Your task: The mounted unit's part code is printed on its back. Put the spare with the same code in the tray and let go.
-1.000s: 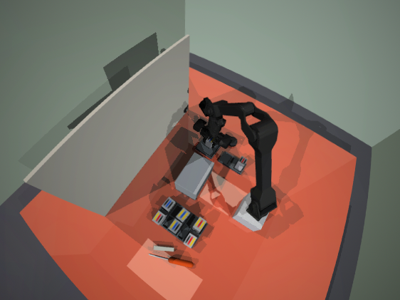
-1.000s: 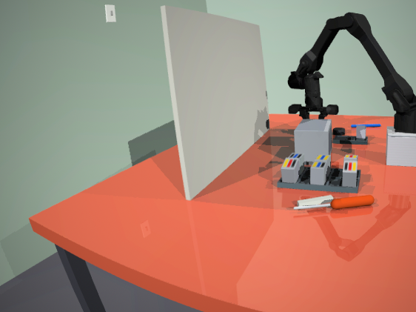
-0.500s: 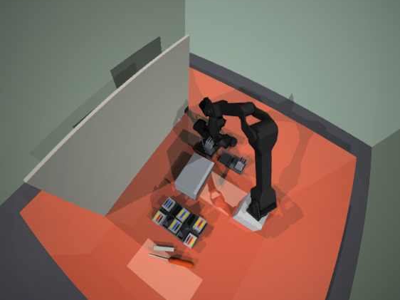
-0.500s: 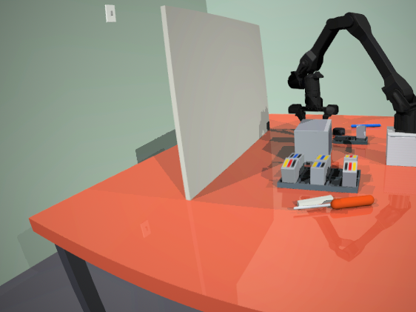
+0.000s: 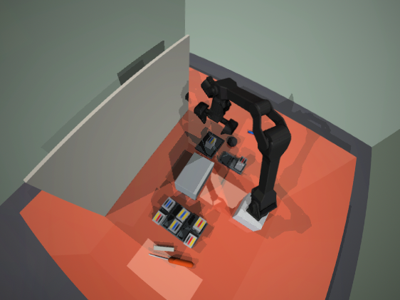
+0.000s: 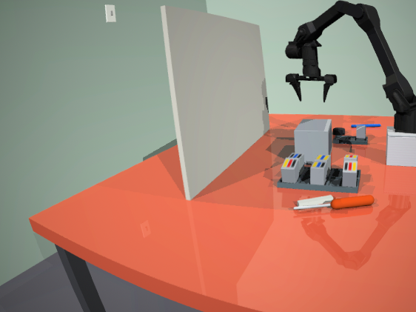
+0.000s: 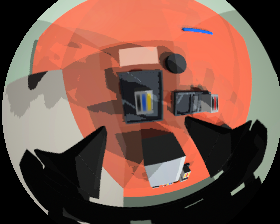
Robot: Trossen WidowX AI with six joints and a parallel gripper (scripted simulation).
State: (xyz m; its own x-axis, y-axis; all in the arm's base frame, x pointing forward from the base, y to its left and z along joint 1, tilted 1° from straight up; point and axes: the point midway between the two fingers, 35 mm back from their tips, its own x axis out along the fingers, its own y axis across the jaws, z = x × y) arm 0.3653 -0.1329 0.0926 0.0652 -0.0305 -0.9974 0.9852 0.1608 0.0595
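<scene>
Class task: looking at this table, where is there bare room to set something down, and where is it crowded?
Bare surface lies in front of the screwdriver toward the near edge, and to the right of the arm's white base block. It is crowded between the grey box, the spares rack and the two small trays.

Arm point(image 6: 385, 56): I see it arched high from its base, elbow up, forearm reaching out. Wrist: bent straight down. Gripper point(image 6: 311, 90): spread wide, fingers point(image 6: 297, 87) pointing downward, nothing held, hanging well above the bench.
</scene>
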